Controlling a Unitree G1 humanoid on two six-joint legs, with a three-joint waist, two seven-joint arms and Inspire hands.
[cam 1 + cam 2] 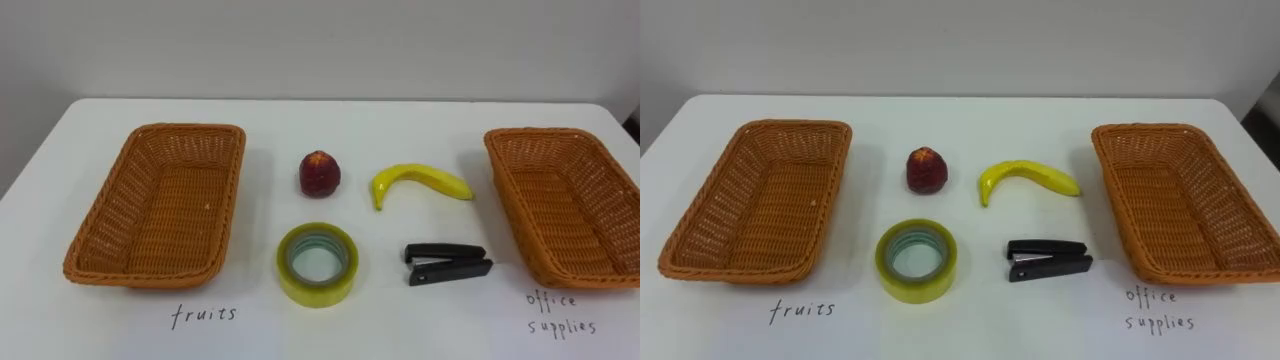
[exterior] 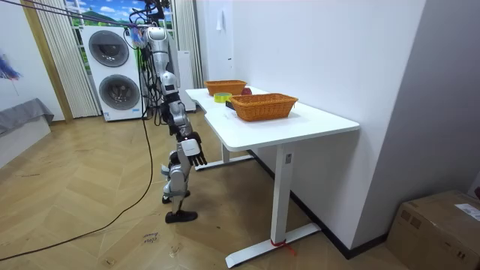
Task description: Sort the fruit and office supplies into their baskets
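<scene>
On the white table a dark red apple [image 1: 319, 173] and a yellow banana [image 1: 420, 181] lie side by side in the middle. In front of them sit a yellowish tape roll [image 1: 318, 286], lying flat, and a black stapler [image 1: 448, 264]. An empty wicker basket [image 1: 190, 131] stands at the left above the handwritten word "fruits" [image 1: 203, 315]. A second empty wicker basket [image 1: 545, 134] stands at the right above "office supplies" [image 1: 558, 313]. In the room view I stand at the table's long side, and my right hand [image 2: 191, 148] hangs open below the tabletop, holding nothing.
The table's white top [image 1: 400, 320] has bare room along the front edge. In the room view two stacked washing machines [image 2: 116, 71] stand behind me, a wall runs along the table's far side, and a cardboard box [image 2: 442, 225] sits on the floor.
</scene>
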